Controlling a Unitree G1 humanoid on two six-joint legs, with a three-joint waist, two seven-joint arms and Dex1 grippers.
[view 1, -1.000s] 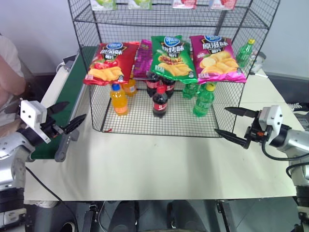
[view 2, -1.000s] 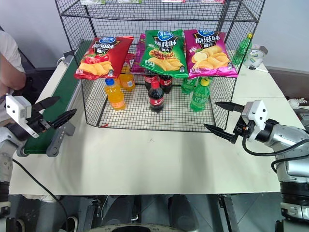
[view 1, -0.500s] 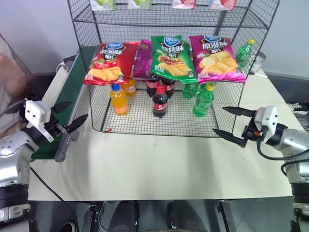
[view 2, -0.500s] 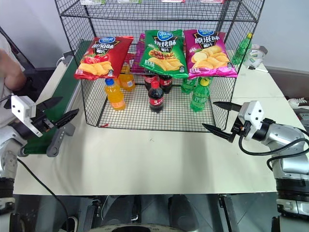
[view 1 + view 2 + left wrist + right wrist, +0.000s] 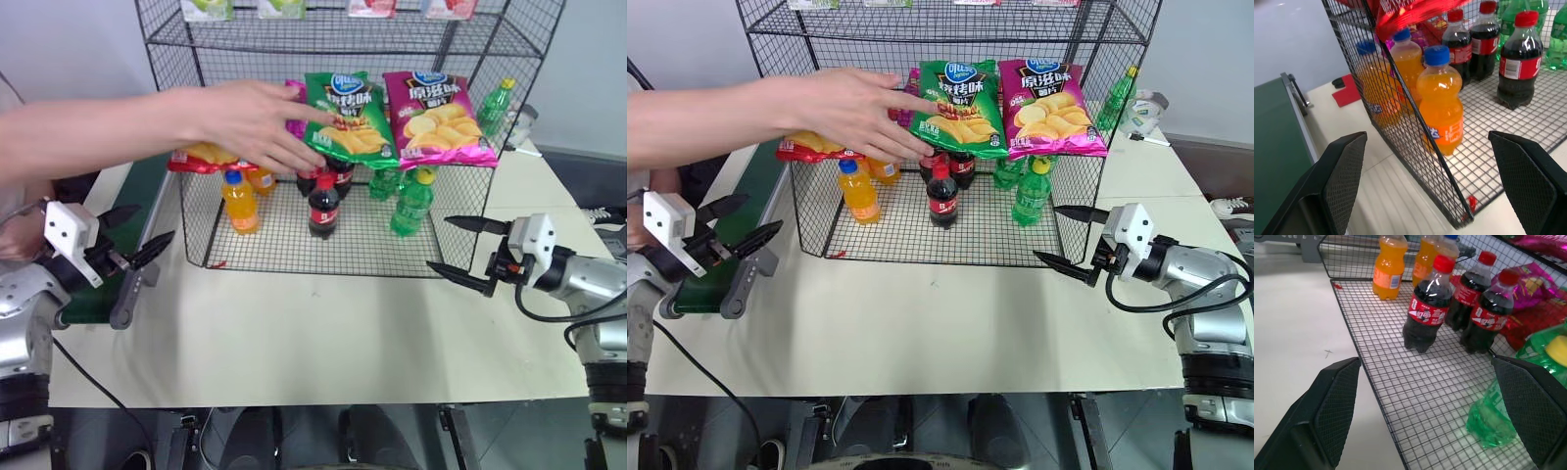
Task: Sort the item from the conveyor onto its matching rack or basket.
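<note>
**Both grippers empty, a hand at the green bag on the rack**

From my seat I see the left gripper (image 5: 132,235) hanging at 9 o'clock over the near end of the conveyor (image 5: 147,181), fingers spread wide and nothing between them. In its wrist view the two black fingers (image 5: 1342,176) frame an orange bottle (image 5: 1442,100) standing just inside the rack's wire corner, with a second orange bottle behind it and cola bottles (image 5: 1518,58) further in.

The right gripper (image 5: 468,252) sits at 3 o'clock above the desk (image 5: 313,333), just outside the rack's (image 5: 294,245) near right corner. It is also fully apart and holds nothing. Its wrist view looks across the bottom tier at a cola bottle (image 5: 1427,303), two more colas beside it and a green bottle (image 5: 1493,416) close in.

The green bag (image 5: 350,117) lies on the rack's middle tier at 12 o'clock, sloping toward me, between the magenta bag (image 5: 436,117) on its right and the red bag (image 5: 196,157) on its left. A person's arm reaches in from 9 o'clock, and the hand (image 5: 250,122) covers most of the red bag, fingertips touching the green bag's left edge.

I see no bag on the bare stretch of belt. Green bottles (image 5: 413,204) stand under the magenta bag, and another one is at the rack's far right.
</note>
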